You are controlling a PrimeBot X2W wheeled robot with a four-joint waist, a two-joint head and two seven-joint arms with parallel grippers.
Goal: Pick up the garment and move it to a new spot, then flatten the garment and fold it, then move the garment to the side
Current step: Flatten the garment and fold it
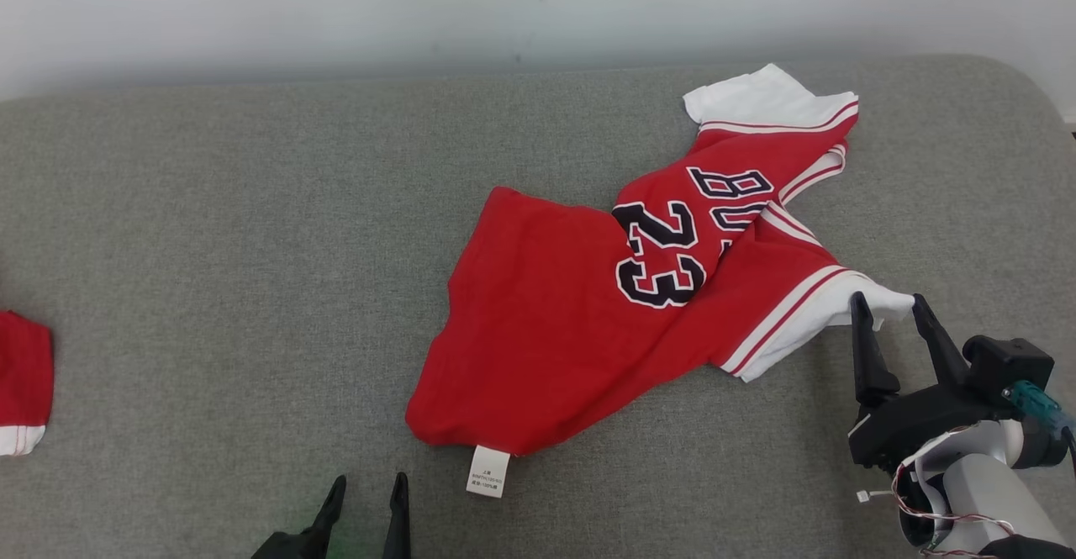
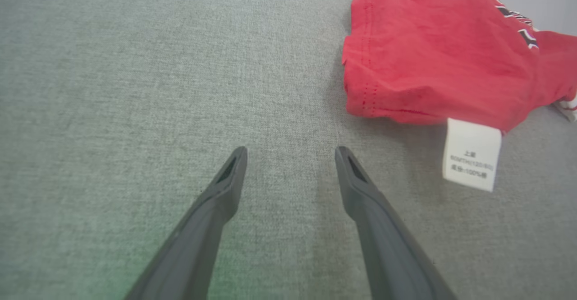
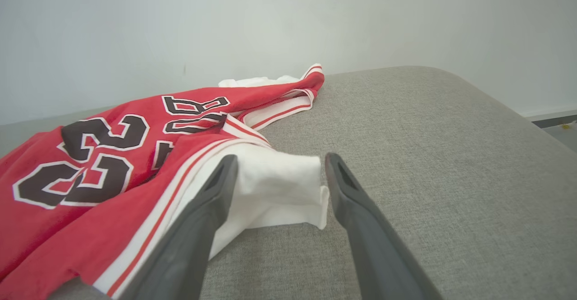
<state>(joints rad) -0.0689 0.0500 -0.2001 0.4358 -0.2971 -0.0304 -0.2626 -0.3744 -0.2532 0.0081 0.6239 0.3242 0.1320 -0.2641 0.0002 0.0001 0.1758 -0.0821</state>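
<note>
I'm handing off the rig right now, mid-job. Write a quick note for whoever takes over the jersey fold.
Left hand: open, holding nothing, over bare grey cushion near the care label of the jersey.
Right hand: open, fingers either side of the white sleeve, not closed on it.
The red number 23 jersey lies rumpled mid-cushion, its upper part creased over itself.
Done: no flattening or folding shows.
Left: grip, flatten, fold, move aside.
Another red garment lies at the left edge.
</note>
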